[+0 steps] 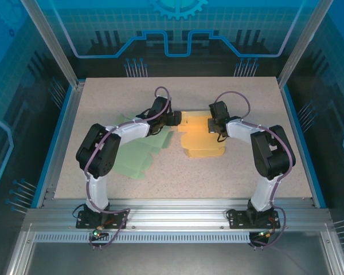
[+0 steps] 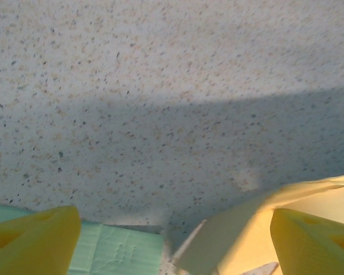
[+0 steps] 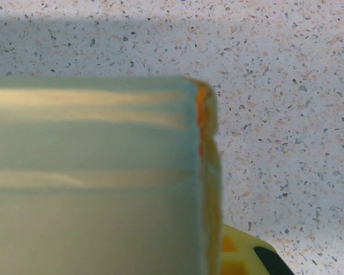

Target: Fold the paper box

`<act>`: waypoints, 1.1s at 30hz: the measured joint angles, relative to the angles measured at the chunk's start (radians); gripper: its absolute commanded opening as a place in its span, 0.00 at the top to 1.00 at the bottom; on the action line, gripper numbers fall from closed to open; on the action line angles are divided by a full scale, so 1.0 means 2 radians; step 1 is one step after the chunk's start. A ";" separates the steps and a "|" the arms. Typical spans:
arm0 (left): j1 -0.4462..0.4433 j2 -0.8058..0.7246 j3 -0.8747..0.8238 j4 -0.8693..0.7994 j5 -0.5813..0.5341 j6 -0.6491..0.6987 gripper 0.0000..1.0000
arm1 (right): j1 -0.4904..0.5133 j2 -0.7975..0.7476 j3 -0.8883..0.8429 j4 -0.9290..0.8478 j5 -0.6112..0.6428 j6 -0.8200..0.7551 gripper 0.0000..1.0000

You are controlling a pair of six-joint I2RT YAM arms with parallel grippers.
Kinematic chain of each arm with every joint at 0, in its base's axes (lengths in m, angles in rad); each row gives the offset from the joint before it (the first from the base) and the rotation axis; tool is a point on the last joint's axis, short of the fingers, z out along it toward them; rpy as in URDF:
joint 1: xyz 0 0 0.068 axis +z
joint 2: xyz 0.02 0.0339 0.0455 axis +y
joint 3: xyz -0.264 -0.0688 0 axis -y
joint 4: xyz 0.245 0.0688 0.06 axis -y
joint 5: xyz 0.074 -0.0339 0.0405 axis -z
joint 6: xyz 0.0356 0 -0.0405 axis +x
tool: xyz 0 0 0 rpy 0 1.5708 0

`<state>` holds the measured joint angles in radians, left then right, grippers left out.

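The paper box is a yellow-orange cut sheet lying mostly flat at the table's middle. My left gripper sits low at its left edge. In the left wrist view it stands wide open, and a raised flap of the box lies between the fingers, close to the right finger. My right gripper is over the box's upper right part, shut on a flap of the box. That flap stands up close against the camera, with one yellow finger beside its orange edge.
Green paper sheets lie flat left of the box, partly under my left arm, and a corner of them reaches under the left finger. Speckled tabletop stretches behind and to the right. Blue rails border the table.
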<state>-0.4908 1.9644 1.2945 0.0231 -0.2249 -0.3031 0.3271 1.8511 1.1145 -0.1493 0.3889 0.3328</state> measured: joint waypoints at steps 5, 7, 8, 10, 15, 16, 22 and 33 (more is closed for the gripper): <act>0.004 0.002 -0.003 -0.017 -0.009 0.011 0.17 | 0.000 0.000 0.000 0.000 0.000 0.000 1.00; 0.007 0.002 -0.004 -0.019 -0.009 0.013 0.16 | 0.000 0.000 0.000 0.000 0.000 0.000 1.00; 0.010 0.002 -0.004 -0.020 -0.008 0.013 0.16 | 0.000 0.000 0.000 0.000 0.000 0.000 1.00; 0.014 0.002 -0.004 -0.021 -0.006 0.013 0.16 | 0.000 0.000 0.000 0.000 0.000 0.000 1.00; 0.015 0.002 0.009 -0.028 0.003 0.012 0.15 | 0.000 0.000 0.000 0.000 0.000 0.000 1.00; 0.013 0.002 0.016 -0.032 0.003 0.013 0.15 | 0.000 0.000 0.000 0.000 0.000 0.000 1.00; -0.004 0.019 0.072 -0.053 -0.005 0.023 0.14 | 0.001 0.000 0.000 0.000 0.002 0.002 1.00; -0.042 0.047 0.106 -0.092 -0.054 0.047 0.12 | 0.001 0.000 0.000 0.000 0.002 0.002 1.00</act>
<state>-0.5755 2.0579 1.5070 -0.1616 -0.3325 -0.2089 0.3283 1.8511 1.1141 -0.1490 0.3931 0.3363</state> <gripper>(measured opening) 0.873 0.094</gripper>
